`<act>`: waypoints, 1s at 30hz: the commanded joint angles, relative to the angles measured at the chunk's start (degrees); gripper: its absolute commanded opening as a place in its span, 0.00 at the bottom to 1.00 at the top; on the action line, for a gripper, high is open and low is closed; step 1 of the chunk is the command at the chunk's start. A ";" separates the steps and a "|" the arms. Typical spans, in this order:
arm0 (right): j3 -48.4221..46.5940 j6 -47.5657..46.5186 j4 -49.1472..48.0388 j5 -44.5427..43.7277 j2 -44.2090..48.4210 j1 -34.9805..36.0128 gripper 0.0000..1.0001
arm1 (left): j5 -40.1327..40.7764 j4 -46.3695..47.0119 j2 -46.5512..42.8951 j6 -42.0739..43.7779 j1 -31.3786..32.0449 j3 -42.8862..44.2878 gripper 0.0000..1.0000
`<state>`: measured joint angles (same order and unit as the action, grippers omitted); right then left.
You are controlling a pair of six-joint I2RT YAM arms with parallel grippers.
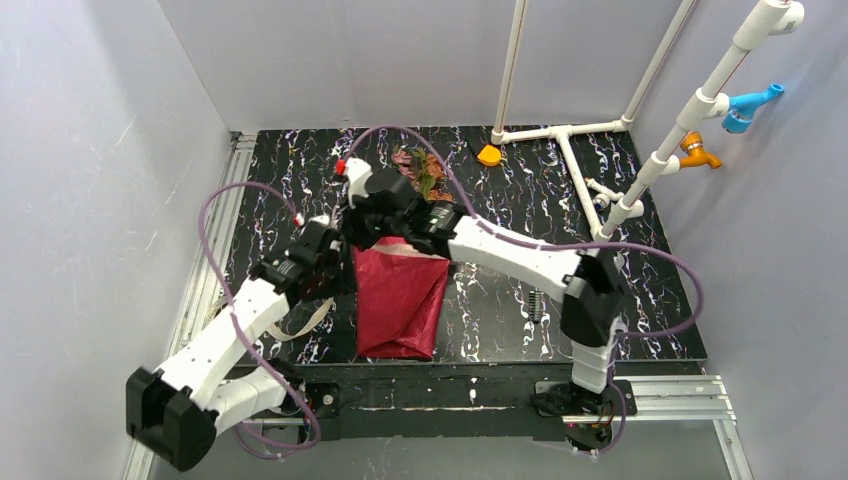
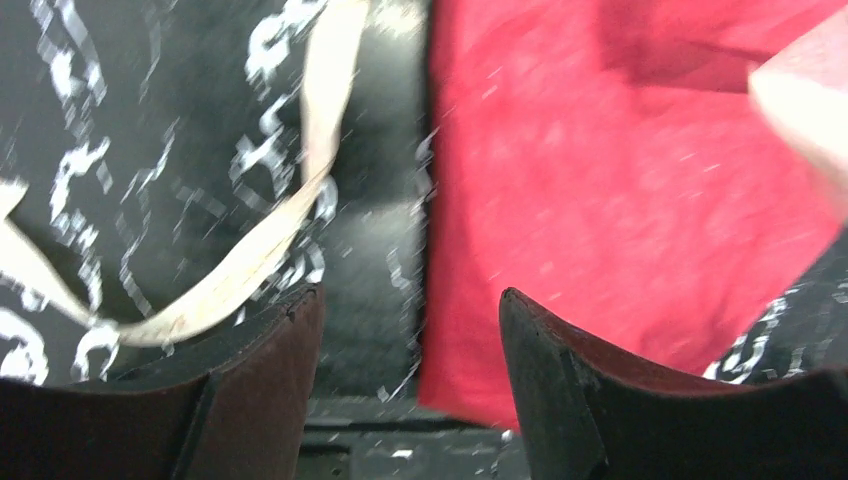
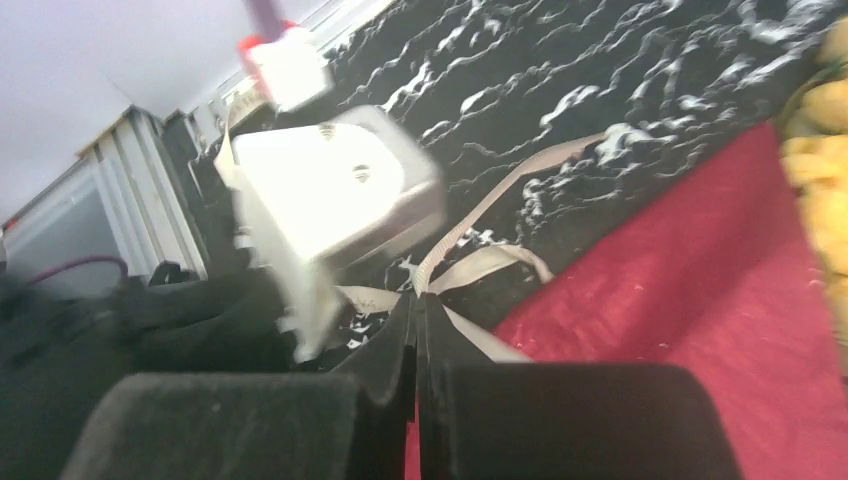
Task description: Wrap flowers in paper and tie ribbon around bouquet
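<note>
Currently right pincer (image 3: 418, 300) is clenched, seemingly pinching the flat beige fabric ribbon (image 2: 325, 105) at the 9 o'clock edge of the red crinkled paper cone (image 1: 395, 295). Left pincer (image 2: 410, 295) is released and empty. Yellow-and-pink flower blooms (image 1: 420, 170) poke out at 12. Advice: keep ribbon taut and grab the loose tail at 8. Open room at 3; black marbled table (image 1: 520, 190) edge is close at 6.

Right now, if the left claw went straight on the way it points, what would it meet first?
Probably the black table beside the red paper. The open left claw straddles the paper's edge, so one finger would touch paper, the other the table. Depth is unclear.
</note>
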<state>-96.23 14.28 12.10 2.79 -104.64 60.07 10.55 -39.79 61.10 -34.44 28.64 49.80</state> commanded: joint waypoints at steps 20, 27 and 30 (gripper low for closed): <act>-23.12 0.33 13.52 -1.67 -23.13 0.76 0.78 | 15.82 -20.24 -20.55 -27.21 -4.06 -10.00 0.86; -13.83 -8.03 15.31 6.55 -18.33 1.28 0.76 | 15.27 -19.87 -19.87 -24.19 -5.83 -8.65 0.85; -15.71 -13.81 19.54 8.12 -20.79 2.28 0.76 | 16.80 -21.03 -19.97 -20.47 -6.16 -5.20 0.85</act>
<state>-110.80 8.86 26.98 7.01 -125.27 60.95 23.46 -58.04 41.21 -58.39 23.11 40.34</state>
